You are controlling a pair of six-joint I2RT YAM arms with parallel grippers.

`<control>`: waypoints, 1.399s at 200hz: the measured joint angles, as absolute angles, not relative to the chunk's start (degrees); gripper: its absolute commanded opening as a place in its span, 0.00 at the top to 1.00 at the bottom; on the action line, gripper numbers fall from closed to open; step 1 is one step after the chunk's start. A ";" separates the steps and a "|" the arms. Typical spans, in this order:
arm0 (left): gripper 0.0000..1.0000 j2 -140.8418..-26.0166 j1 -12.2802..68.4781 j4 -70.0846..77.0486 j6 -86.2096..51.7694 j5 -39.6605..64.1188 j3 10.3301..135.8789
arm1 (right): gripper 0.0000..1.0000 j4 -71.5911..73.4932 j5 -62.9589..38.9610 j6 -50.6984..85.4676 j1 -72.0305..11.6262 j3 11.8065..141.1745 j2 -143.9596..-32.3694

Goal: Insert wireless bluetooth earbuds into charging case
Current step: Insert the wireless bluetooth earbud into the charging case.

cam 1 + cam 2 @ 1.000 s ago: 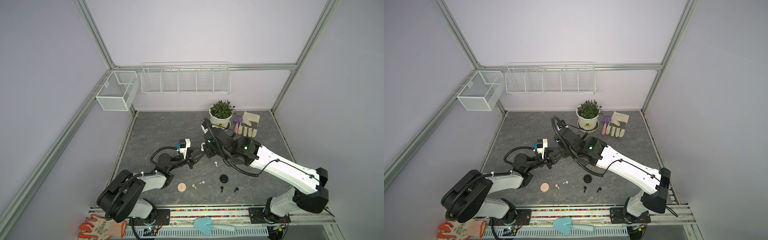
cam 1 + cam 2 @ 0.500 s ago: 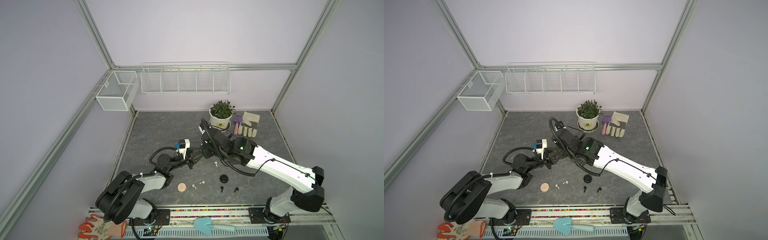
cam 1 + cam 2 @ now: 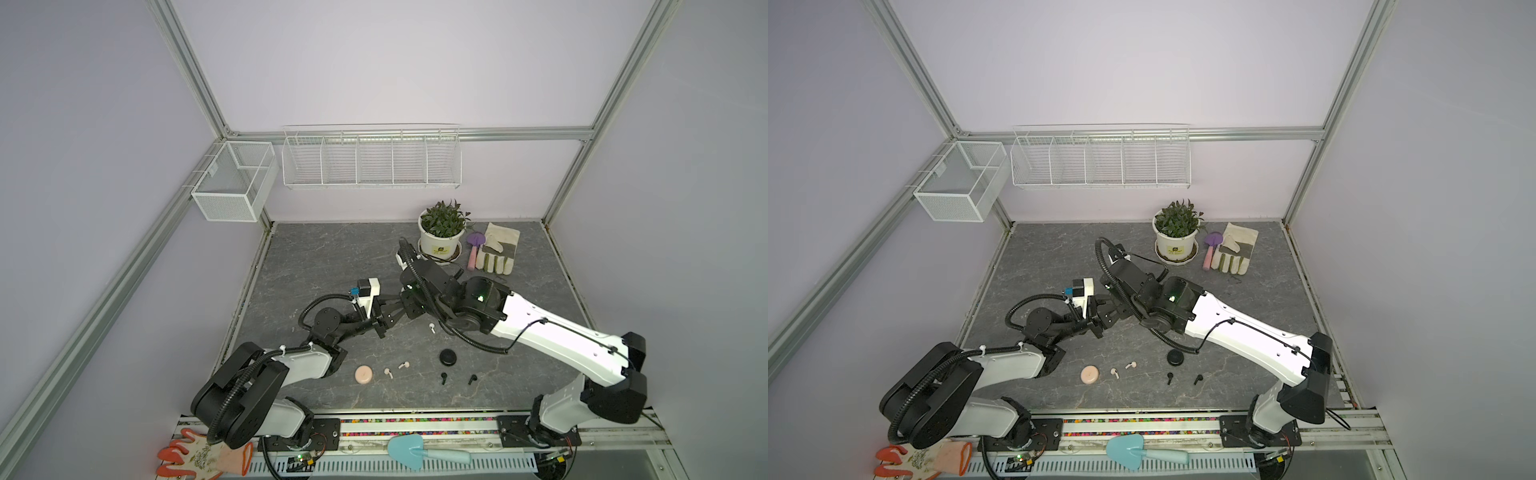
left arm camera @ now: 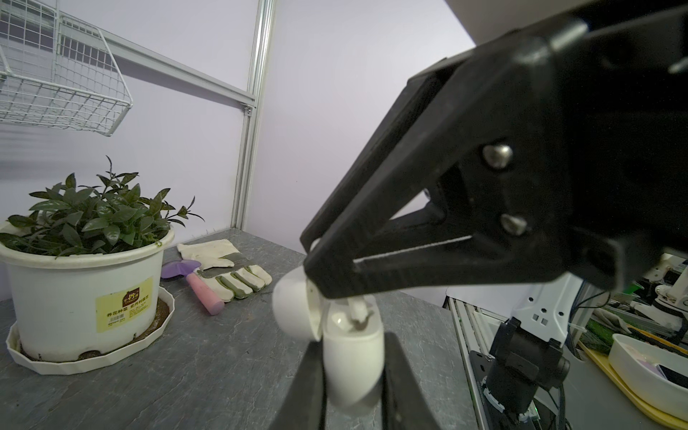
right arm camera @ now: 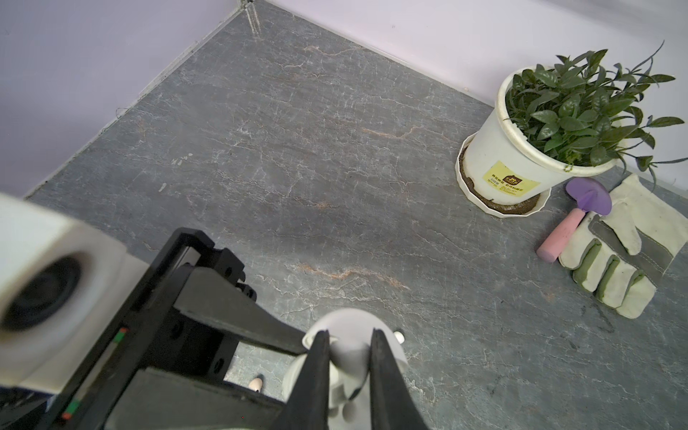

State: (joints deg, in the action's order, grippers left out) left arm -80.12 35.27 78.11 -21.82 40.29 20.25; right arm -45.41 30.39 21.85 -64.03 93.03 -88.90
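Right arm [image 3: 540, 328] has swung a bit further twd the left arm [image 3: 291, 365] since a sec ago. Right gripper [image 5: 349, 337] now sits tip-to-tip w/ left gripper [image 4: 352, 338] above mid-table. Nothing lying on the grey tabletop [image 3: 332, 266] has shifted.

Count, big to small:
- 2 arms.
- 2 white wire baskets on the walls: long divided rack [image 3: 371, 166] and mesh box [image 3: 230, 195].
- 1 potted plant [image 3: 442, 232] in a saucer at the back.
- 2 gloves: beige work glove [image 3: 496, 249] near the plant, orange glove [image 3: 199, 455] by the front rail.
- 2 trowels: blue trowel [image 3: 409, 451] on the rail, purple trowel [image 3: 473, 245] w/ pink handle lying against the beige glove.
- 3 charging cases.
- 6 earbuds.

Cases:
- Pink case [image 3: 363, 374] & black case [image 3: 448, 358] are shut round pucks near the front edge, apart from each other.
- White case [image 4: 353, 372] is clamped betw the left gripper's fingers, off the table, lid flipped open to one side.

Earbuds are all tiny & stemmed:
- 2 pink earbuds [image 3: 387, 372] [image 3: 403, 365] lie just beside the pink case.
- 2 black earbuds [image 3: 444, 377] [image 3: 472, 378] lie near the black case, on its front-rail side.
- 1 loose white earbud [image 3: 432, 328] lies on the table close under the right arm's wrist, showing in a top view.
- The 6th, the held white earbud [image 5: 348, 357], is pinched in the right gripper. It is glossy, w/ the bulb in the jaws and the stem poking out below into the white case's open top. Whether it is seated in its slot, can't tell.
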 measured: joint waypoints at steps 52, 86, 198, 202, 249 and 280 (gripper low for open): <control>1.00 -80.01 35.27 78.11 -21.82 40.12 20.25 | 0.82 -45.30 31.66 21.78 -64.69 92.92 -88.90; 1.00 -79.50 35.27 77.97 -21.82 40.12 20.23 | 0.81 -45.28 33.19 21.58 -65.32 92.88 -88.90; 1.00 -78.63 35.27 77.93 -21.80 39.92 19.40 | 0.81 -45.08 34.70 21.85 -66.28 92.66 -89.08; 1.00 -78.63 35.27 77.93 -21.80 39.92 19.40 | 0.81 -45.06 34.74 21.93 -66.32 92.66 -89.12; 1.00 -78.61 35.27 77.87 -21.80 39.88 19.38 | 0.81 -43.92 35.35 22.72 -66.57 92.09 -89.17; 1.00 -78.54 35.27 77.82 -21.78 39.72 19.38 | 0.81 -43.38 36.38 22.79 -67.05 91.74 -89.14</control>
State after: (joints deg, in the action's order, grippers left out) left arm -78.54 35.27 77.82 -21.78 39.72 19.38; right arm -43.38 36.38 22.79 -67.05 91.74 -89.14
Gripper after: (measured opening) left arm 0.205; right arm 0.190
